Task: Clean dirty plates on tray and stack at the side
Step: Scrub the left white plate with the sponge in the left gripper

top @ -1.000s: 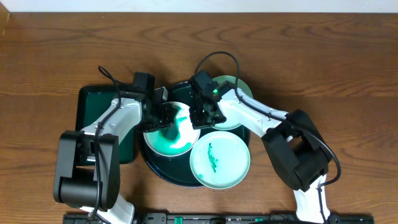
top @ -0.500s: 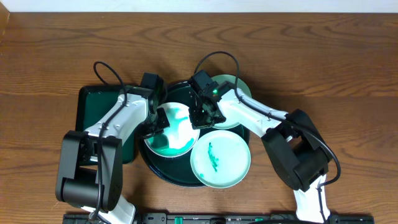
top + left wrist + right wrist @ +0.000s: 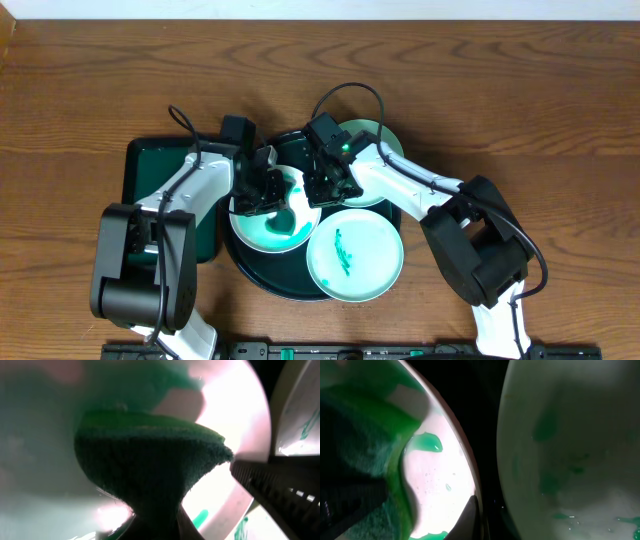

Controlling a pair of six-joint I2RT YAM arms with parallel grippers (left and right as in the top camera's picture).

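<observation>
The white plate [image 3: 278,222], smeared with green, lies at the left of the round dark tray [image 3: 258,272]. My left gripper [image 3: 268,190] is shut on a green sponge [image 3: 150,460] and presses it onto the white plate [image 3: 235,420]. My right gripper [image 3: 325,188] is shut on the right rim of the white plate [image 3: 445,470]; one finger [image 3: 470,515] lies on the rim. A mint plate [image 3: 353,255] with a green streak lies at the tray's front right. A second mint plate [image 3: 378,160] lies at the back right and also shows in the right wrist view [image 3: 570,450].
A smaller rectangular dark green tray [image 3: 165,195] sits left of the round tray, under my left arm. Brown wood tabletop [image 3: 520,110] surrounds both trays. Both arms cross over the round tray's back half.
My left gripper has rubbed the sponge toward the plate's left front and back toward its middle. The green smear on the plate has shifted. The right arm has not moved.
</observation>
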